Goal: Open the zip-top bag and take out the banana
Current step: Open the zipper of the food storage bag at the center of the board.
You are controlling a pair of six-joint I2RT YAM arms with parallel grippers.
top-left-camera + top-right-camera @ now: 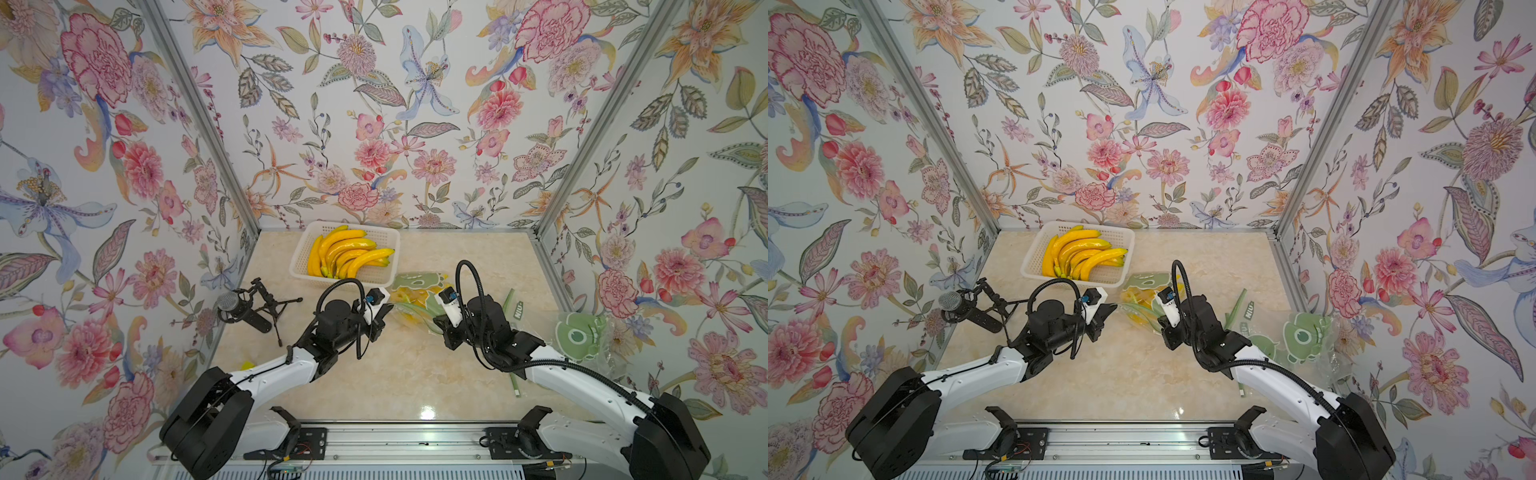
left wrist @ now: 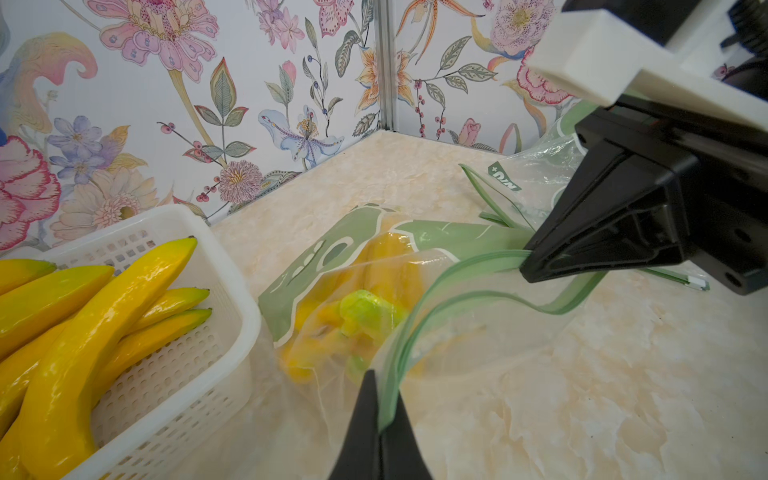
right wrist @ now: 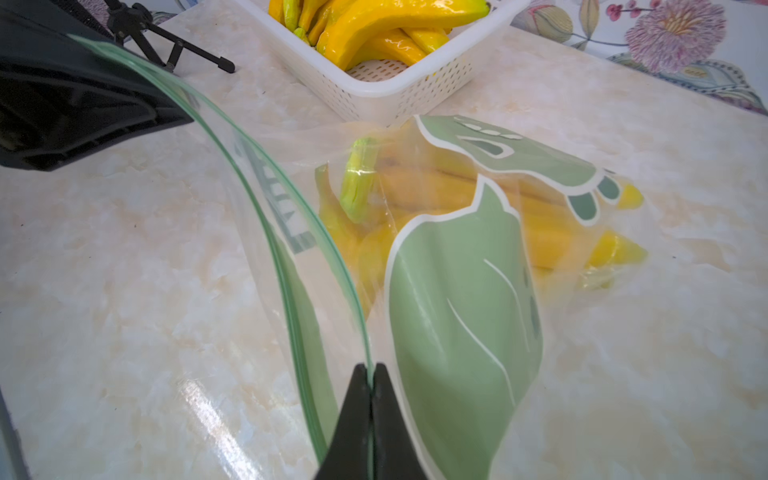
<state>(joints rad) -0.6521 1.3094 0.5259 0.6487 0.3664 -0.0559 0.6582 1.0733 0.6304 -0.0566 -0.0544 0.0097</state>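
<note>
left jaws: closed, pinching zip edge of the bag (image 2: pixel 291 299)
right jaws: closed, pinching the same zip edge
bag: lying on bench (image 3: pixel 124 249), beside basket (image 3: pixel 374 88)
banana (image 3: pixel 552 249): inside bag, stem toward zip

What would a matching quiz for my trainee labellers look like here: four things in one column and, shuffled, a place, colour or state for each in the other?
Column A
1. basket
2. bag
3. microphone
4. left gripper

Column B
a. shut on the bag's edge
b. white, holds loose bananas
c. clear plastic with green print
d. stands by the left wall

Pairs: 1-b, 2-c, 3-d, 4-a
</note>
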